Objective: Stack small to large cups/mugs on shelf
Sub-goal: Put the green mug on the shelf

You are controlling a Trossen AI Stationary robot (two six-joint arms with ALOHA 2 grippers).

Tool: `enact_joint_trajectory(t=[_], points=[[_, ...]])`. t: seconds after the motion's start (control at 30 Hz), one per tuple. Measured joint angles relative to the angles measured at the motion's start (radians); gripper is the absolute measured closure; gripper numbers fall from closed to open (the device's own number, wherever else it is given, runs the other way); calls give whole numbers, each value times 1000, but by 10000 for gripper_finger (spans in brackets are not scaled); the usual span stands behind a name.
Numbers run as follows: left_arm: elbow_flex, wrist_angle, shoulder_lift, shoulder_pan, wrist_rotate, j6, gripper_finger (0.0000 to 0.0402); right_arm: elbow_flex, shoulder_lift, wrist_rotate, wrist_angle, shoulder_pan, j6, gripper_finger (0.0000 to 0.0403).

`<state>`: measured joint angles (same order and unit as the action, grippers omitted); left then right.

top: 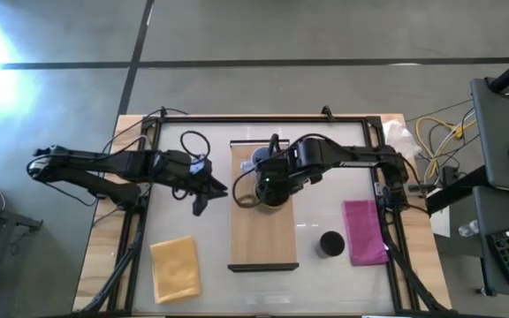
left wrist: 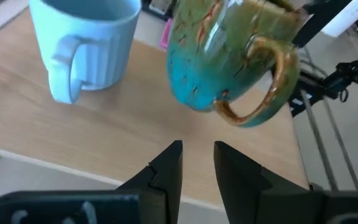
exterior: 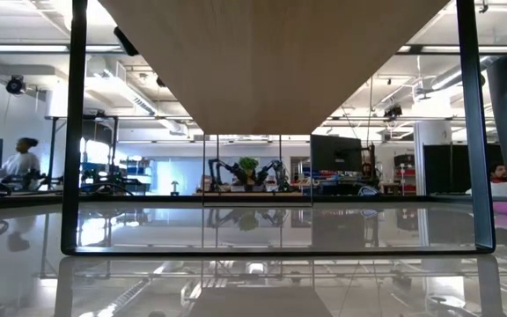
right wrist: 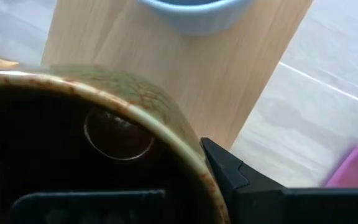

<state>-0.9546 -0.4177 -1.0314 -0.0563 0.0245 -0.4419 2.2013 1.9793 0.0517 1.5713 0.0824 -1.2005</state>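
The light-wood shelf (top: 263,231) stands mid-table. A light-blue mug (top: 260,160) stands on its base at the shelf's far end, and shows in the left wrist view (left wrist: 86,43). My right gripper (top: 269,189) is shut on the brown, teal-glazed mug (left wrist: 225,56) just near of the blue mug, over the shelf. My left gripper (top: 208,196) is open and empty, just off the shelf's left edge, and points at both mugs (left wrist: 197,163). The black handleless cup (top: 330,243) stands on the table right of the shelf. My right gripper holds the brown mug by its rim and wall (right wrist: 185,146), one finger inside the dark hollow and one finger (right wrist: 229,169) outside. It comes from above and the table's right. The mug is tilted, its handle (left wrist: 263,93) toward the near side, its base just above the shelf.
A yellow cloth (top: 175,269) lies near left and a magenta cloth (top: 363,231) right of the black cup. A dark frame (top: 148,159) rims the table. The shelf's near half (top: 263,247) is bare. People and other robots show in the room beyond.
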Motion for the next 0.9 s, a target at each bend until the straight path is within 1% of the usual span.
enact_joint_trajectory(t=[0.1, 0.2, 0.33, 0.53, 0.7, 0.9], points=[[0, 5, -25, -5, 0, 0, 324, -13, 4, 16, -3, 1, 0, 371], [2, 14, -46, -12, 0, 0, 324, -23, 15, 74, 2, 1, -4, 371], [2, 23, -60, -19, 2, 0, 324, -23, 19, 106, -1, -1, -5, 370], [2, 29, -60, -19, 2, 0, 324, -26, 19, 107, 0, 0, 10, 367], [2, 50, -54, -21, 2, 0, 324, -31, 19, 108, -2, 0, 15, 347], [3, 49, -56, -23, 2, 0, 324, -31, 16, 108, -5, 0, 10, 309]])
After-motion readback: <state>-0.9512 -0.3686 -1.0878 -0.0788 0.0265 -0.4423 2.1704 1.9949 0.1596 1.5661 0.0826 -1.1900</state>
